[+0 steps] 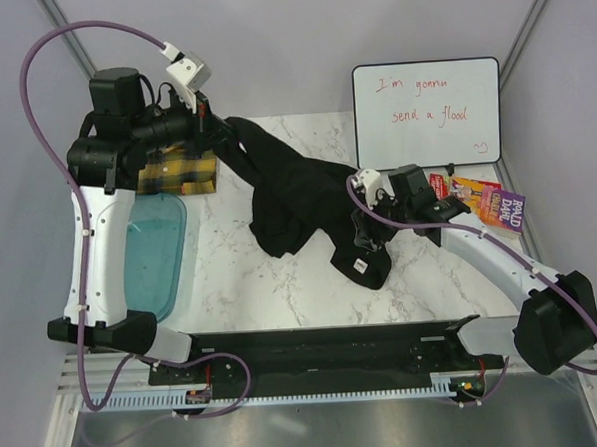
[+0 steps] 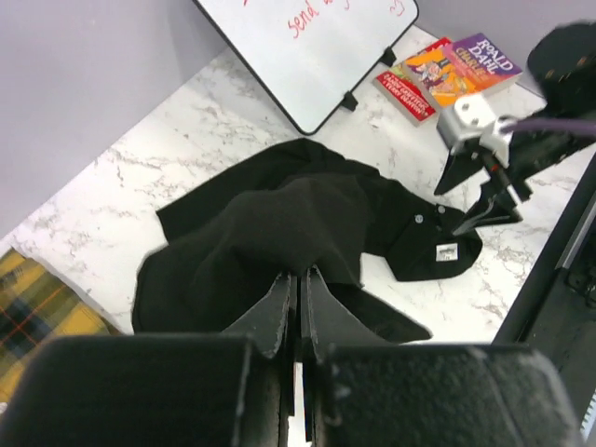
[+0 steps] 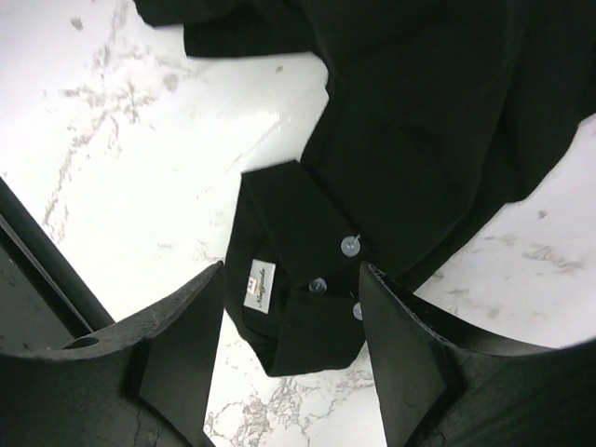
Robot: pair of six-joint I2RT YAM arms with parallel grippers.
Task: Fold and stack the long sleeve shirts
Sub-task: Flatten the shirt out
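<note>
The black shirt [image 1: 297, 199] lies crumpled across the middle of the marble worktop [image 1: 231, 282] in the top view. It stretches from the left hand [image 1: 211, 126] at the far left down to the right hand [image 1: 365, 242] on the right. The plaid shirt [image 1: 181, 175] sits folded beneath the left arm, just beyond a translucent blue tub [image 1: 155, 251]. A whiteboard [image 1: 428, 112] stands at the far edge, with books [image 1: 483, 202] beside it. In the left wrist view, the left hand's fingers [image 2: 279, 307] are pressed together, pinching a bunched fold of the black shirt [image 2: 279, 233], which drapes away from them onto the worktop. A corner of the plaid shirt [image 2: 37, 307] shows at the lower left, apart from the black one, and the right hand [image 2: 475, 191] hangs over the collar end. In the right wrist view, the right hand [image 3: 291, 275] has its fingers spread wide over the collar, where a white label [image 3: 260, 279] and three small pale buttons [image 3: 349, 245] show. Whether the fingers touch the cloth cannot be told.
</note>
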